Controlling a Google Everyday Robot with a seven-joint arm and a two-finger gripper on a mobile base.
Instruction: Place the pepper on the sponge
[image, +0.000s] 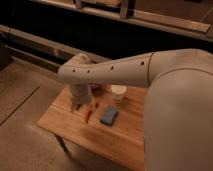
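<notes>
Nearest the camera, the white arm (175, 100) fills the right side and hides the right end of the wooden surface (95, 137), whose near corner runs off the bottom edge. On the bare wood behind, the pepper (88, 114) lies flat: a slim red-orange sliver, tapering, its stem end hard to make out. Just right of it, apart and not touching, sits the sponge (109, 115), a small blue block with rounded corners and nothing on top. The tool (79, 105) hangs from the wrist just left of the pepper; its fingers stand spread and hold nothing (whether a tip touches the wood cannot be told). Farther back stands a white cup (118, 93); a small dark-red item (95, 88) beside it is partly hidden by the wrist. Beyond, dim rails (50, 47) cross the background.
</notes>
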